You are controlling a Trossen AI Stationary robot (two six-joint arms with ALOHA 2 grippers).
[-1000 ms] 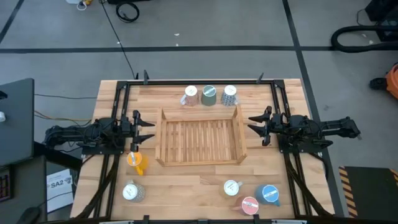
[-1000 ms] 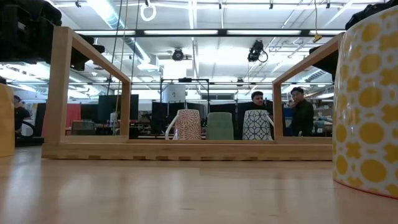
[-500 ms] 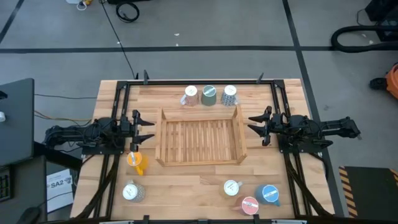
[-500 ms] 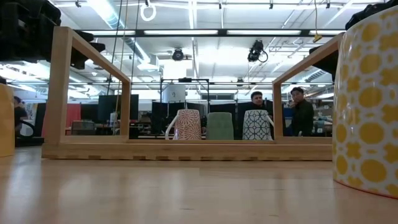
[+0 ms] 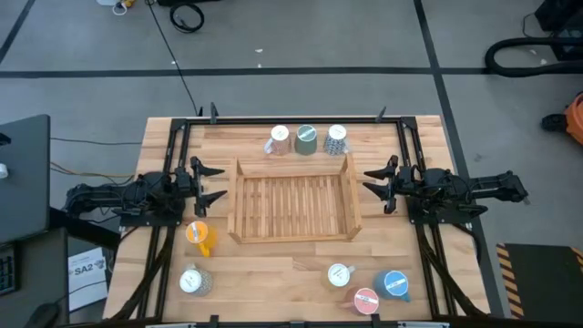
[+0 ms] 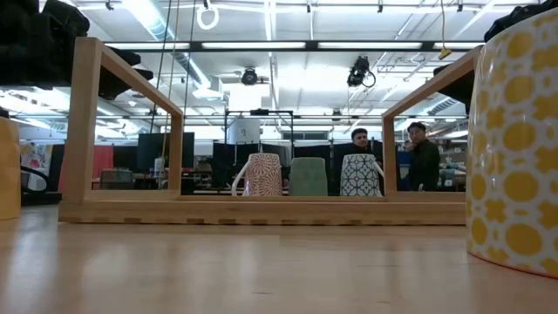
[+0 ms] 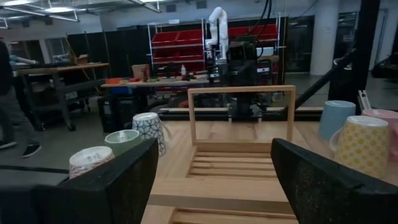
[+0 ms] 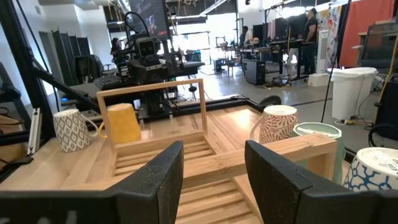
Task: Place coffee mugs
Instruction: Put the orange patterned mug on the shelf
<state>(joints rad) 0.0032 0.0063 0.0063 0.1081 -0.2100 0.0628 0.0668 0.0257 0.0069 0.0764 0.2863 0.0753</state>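
Left hand (image 5: 211,182) spread empty; orange mug (image 6: 9,170) cropped in low view.

The pale butcher-block wooden table (image 5: 273,273) looks smooth with a light satin sheen, its planks showing fine grain. At its centre, the slatted light-wood tray (image 5: 293,202) appears matt and unvarnished. The glazed ceramic coffee mugs (image 5: 306,138) at twelve o'clock look smooth; the yellow-patterned ceramic mug (image 6: 514,148) shines glossily. The black left gripper (image 7: 211,180) fingers look like rough, grainy matt plastic; the black right gripper (image 8: 214,174) looks smoother.
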